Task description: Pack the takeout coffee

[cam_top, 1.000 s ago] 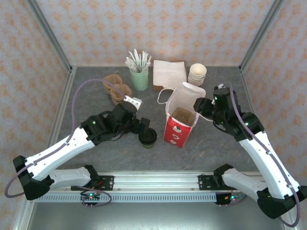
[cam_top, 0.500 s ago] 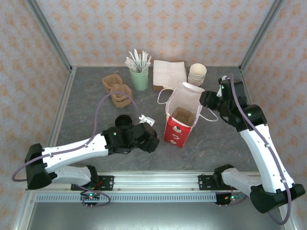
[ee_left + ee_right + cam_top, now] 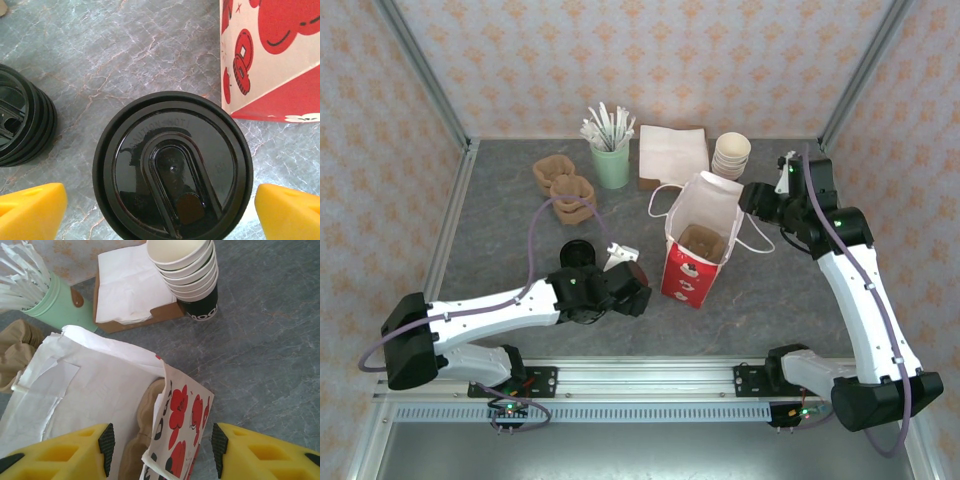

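The takeout coffee stands on the table, and the left wrist view looks straight down on its round black lid. My left gripper hangs open above it, one yellow finger on each side, neither touching the lid. From the top view, that gripper covers the cup, just left of the red-and-white paper bag. My right gripper is open at the bag's right rim, with the flowered wall between its fingers but not pinched.
A stack of black lids sits close left of the coffee. A brown carrier lies inside the bag. Behind the bag are stacked paper cups, napkins, a green cup of white sticks and brown trays.
My left gripper has swung from beside the coffee to directly over it, hiding it from above, and opened wider. The right arm has drawn back a little at the bag's rim.
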